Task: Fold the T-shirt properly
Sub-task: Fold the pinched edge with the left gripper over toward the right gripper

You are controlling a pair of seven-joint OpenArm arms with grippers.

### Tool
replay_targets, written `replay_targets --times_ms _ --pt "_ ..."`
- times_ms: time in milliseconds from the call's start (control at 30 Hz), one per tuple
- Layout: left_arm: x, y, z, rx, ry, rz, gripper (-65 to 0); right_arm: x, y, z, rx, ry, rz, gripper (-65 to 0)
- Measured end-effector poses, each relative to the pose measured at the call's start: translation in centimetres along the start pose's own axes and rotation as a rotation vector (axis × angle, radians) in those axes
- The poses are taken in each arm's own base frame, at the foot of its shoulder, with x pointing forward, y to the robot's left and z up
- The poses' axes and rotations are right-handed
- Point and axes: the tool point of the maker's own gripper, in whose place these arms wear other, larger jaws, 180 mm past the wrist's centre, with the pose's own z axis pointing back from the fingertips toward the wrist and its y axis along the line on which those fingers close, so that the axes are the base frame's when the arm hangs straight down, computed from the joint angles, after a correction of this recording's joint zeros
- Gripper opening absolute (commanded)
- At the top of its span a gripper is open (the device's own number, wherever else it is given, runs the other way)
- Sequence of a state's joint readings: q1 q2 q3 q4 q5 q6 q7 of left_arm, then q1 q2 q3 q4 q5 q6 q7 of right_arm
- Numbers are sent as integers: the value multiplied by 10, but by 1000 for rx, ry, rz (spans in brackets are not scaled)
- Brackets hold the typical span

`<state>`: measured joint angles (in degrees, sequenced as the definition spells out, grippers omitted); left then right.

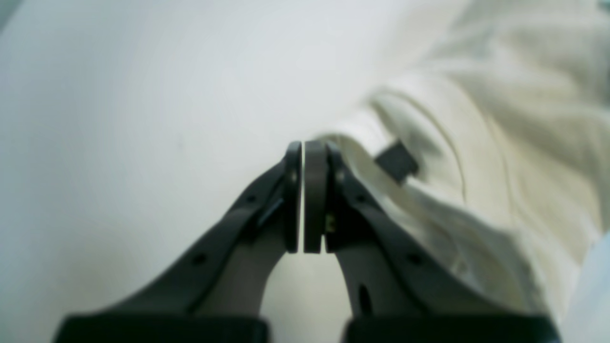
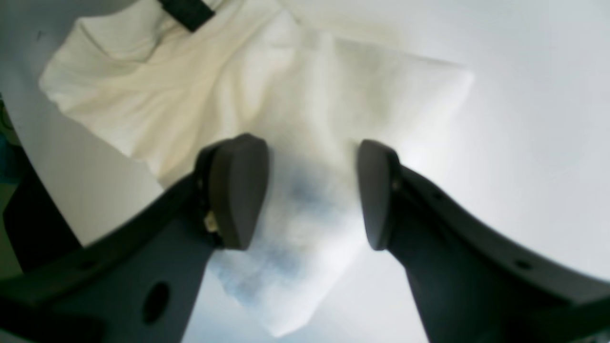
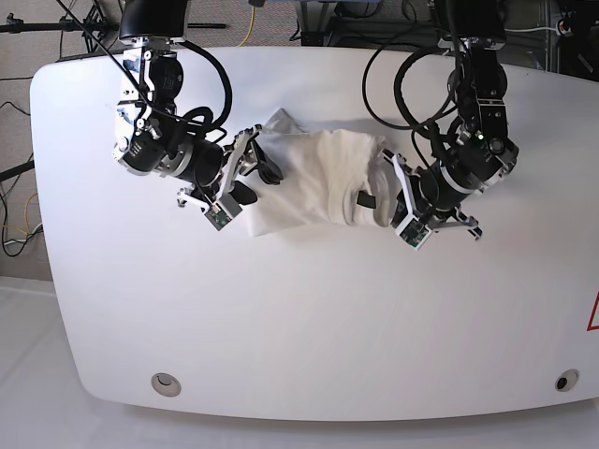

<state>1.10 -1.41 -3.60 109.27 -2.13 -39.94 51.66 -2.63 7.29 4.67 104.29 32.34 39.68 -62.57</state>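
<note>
Two round inserts (image 3: 166,384) sit near the white surface's (image 3: 309,346) front edge. Farther back, the closed left claw (image 1: 303,197) is beside the rumpled white T-shirt's (image 3: 314,178) black neck label (image 3: 366,199); the right claw (image 2: 307,193) gapes above its other side. Cables (image 3: 370,11) cross behind.

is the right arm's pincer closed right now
No, the right pincer stands open, its two fingers well apart with the white shirt visible between them.

Lies crumpled as a white cloth T-shirt (image 3: 314,173) on the smooth white surface (image 3: 281,327). Shows a small black neck label (image 3: 366,199) and faint bluish patches (image 2: 305,190).
</note>
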Motion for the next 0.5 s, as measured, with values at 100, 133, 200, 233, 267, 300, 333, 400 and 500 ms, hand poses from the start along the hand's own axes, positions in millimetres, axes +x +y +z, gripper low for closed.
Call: replay_targets --times_ms 100,133,200,233,267,300,333,400,500 --pt "12 2 -1 4 -24 -16 -650 0 0 0 -1 1 1 -330" --pt "18 0 -3 -4 -33 -29 -650 -1 -1 0 -4 3 2 -330" --pt "26 -6 -5 -21 -50 -50 -650 -2 -2 1 -8 8 5 -330" --pt "28 -8 -5 -27 -53 -57 -650 -1 -2 1 -9 8 5 -330" --pt "29 -12 -6 -37 -55 -64 -650 -1 -2 1 -9 8 5 -330" --pt "30 -16 -7 -47 -56 -72 -650 -1 -2 1 -9 7 5 -330" --pt "30 -20 -8 -57 -56 -76 -650 0 -2 1 -9 6 7 -330" --pt "30 -31 -10 -82 -55 -84 -650 3 -4 1 -11 1 12 -330" --pt "27 -49 -12 -120 -51 -66 -650 10 -8 2 -21 -7 26 -330"
